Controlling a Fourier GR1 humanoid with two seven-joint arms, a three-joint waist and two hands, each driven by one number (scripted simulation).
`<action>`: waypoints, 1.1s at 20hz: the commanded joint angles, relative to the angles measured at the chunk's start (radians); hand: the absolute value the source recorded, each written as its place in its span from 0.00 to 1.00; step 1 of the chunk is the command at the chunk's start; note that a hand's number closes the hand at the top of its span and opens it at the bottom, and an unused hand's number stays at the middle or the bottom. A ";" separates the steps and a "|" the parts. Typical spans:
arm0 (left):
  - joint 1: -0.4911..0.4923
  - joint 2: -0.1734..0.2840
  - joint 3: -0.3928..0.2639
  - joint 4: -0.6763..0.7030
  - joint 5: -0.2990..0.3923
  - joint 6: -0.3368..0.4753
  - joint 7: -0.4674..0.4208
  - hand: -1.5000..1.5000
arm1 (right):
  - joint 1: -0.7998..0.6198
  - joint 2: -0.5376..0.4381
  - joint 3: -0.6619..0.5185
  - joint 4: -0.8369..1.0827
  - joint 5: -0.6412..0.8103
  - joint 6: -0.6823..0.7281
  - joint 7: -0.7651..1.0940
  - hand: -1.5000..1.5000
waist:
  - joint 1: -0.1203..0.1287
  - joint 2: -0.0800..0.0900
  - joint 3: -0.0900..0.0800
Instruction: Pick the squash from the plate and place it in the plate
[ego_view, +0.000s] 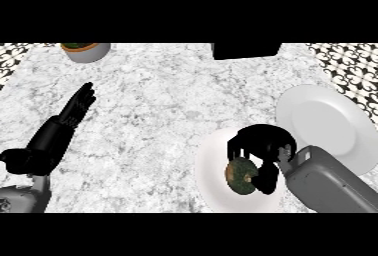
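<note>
Right hand (260, 145) round squash (241, 176) (mottled green)

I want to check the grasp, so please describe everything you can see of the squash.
The squash is a small, rounded, dark green thing with brownish mottling on its skin. It is over the nearer white plate, at the plate's middle; whether it rests on the plate or is lifted cannot be told. The right hand bends over it from above, black fingers curled round its top and right side, hiding part of it. Most of it shows.
</note>
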 joint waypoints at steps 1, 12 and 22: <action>0.024 0.010 0.031 0.015 0.006 0.014 -0.002 0.50 | -0.009 -0.053 0.020 -0.268 0.138 -0.108 -0.088 1.00 | -0.049 -0.019 0.009; 0.074 0.016 0.064 -0.021 0.008 0.035 -0.023 0.50 | 0.279 -0.297 -0.127 -0.844 0.300 -0.348 -0.201 1.00 | -0.105 0.029 0.011; 0.118 0.042 0.081 -0.073 0.028 -0.003 -0.049 0.50 | 0.597 -0.410 -0.427 -0.908 0.352 -0.579 -0.356 1.00 | -0.067 0.050 0.010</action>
